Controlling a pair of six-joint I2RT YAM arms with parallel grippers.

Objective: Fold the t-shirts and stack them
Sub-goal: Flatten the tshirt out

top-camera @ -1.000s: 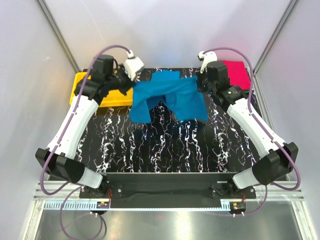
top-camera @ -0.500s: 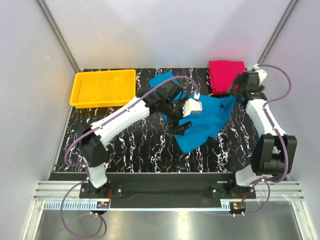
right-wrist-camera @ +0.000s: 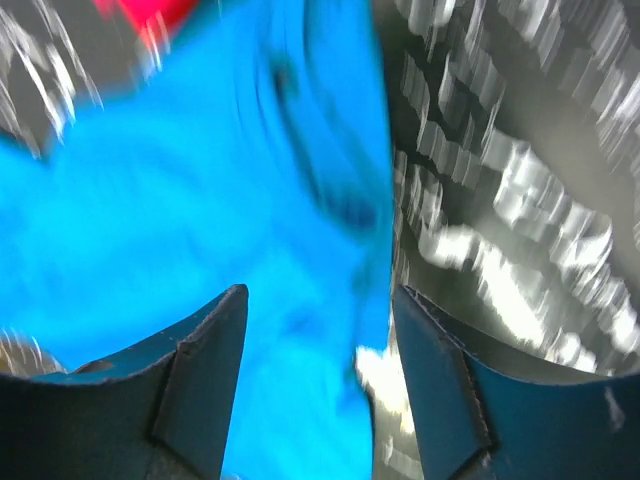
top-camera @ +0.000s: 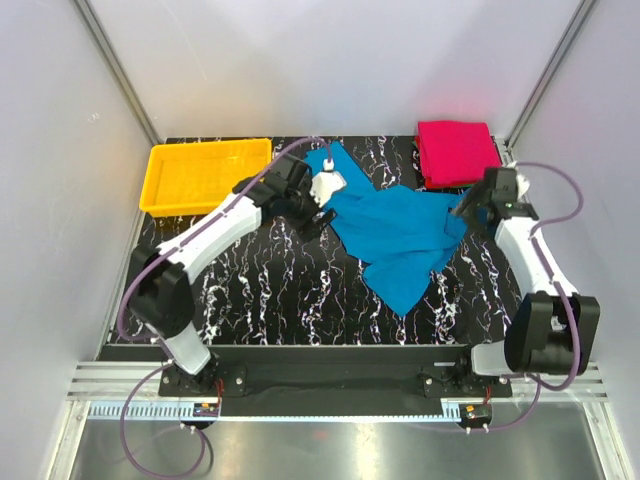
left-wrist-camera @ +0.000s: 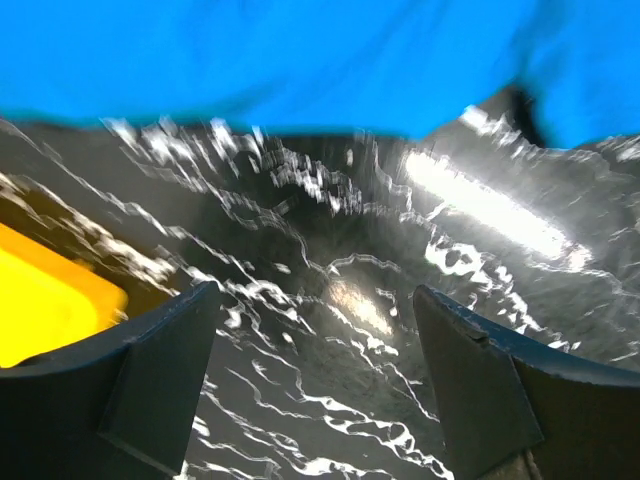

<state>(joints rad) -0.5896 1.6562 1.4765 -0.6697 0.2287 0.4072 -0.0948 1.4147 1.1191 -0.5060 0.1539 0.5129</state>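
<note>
Black, white-veined bench (top-camera: pixel 260 300) shows bare between the spread fingers of the left hand (left-wrist-camera: pixel 315 295), which is released and holds nothing. Just ahead of its fingertips runs the rumpled edge of the teal-blue t-shirt (top-camera: pixel 395 235). Off to its left, near but apart, stands the yellow tray (top-camera: pixel 208 148). Pale walls (top-camera: pixel 60 150) close the bench on the left, right and far sides.

The right hand (right-wrist-camera: pixel 318 300) is likewise released, its fingers wide apart. Blue cloth lies under and ahead of them, and bare bench lies off to the hand's right. That wrist view is blurred, but no fold shows pinched.

The shirt lies crumpled between the two hands, one tail trailing toward the arm bases. Beyond the right hand, in the far right corner, rests the folded magenta-pink t-shirt (top-camera: pixel 457 150). Whether it touches the blue one cannot be told.
</note>
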